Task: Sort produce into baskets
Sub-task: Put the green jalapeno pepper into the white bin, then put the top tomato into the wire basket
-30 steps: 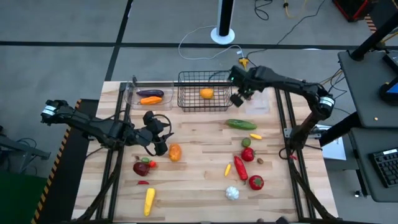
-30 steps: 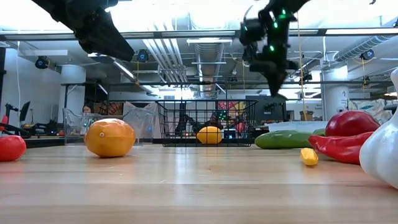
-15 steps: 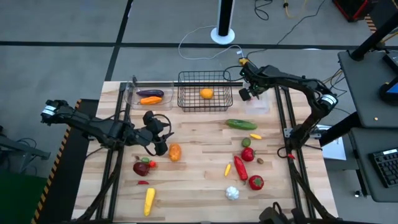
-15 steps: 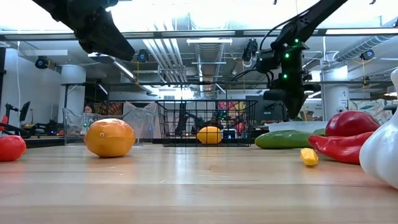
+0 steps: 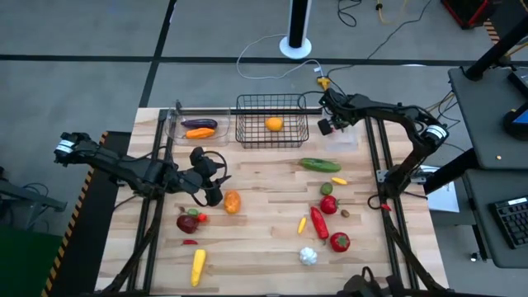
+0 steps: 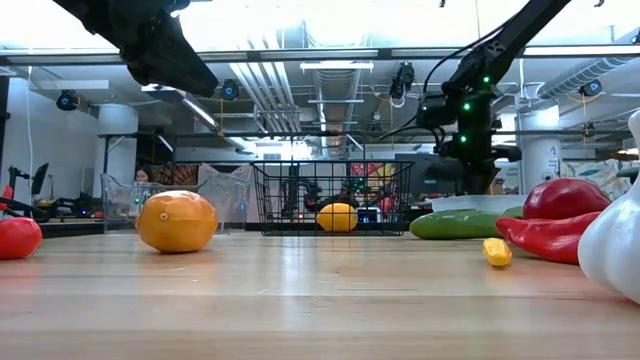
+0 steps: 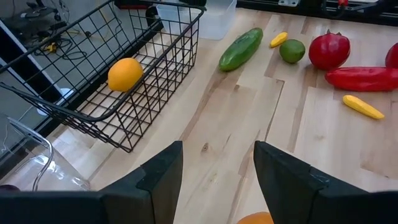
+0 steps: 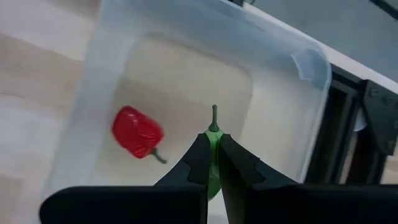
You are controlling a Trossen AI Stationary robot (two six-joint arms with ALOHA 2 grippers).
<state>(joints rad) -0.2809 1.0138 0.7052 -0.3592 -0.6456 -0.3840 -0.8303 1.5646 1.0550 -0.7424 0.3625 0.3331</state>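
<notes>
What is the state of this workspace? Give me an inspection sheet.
Surface: wooden table, bare between items.
Job's things: orange fruit in wire basket; eggplant and carrot in clear bin; red pepper in second clear bin; cucumber, orange, corn, garlic loose.
Clutter: nothing seen.
Grippers: left gripper open above the table; right gripper shut on green stemmed piece over the second bin.
Cables: white cable on floor.
Surroundings: keyboard on side desk.
</notes>
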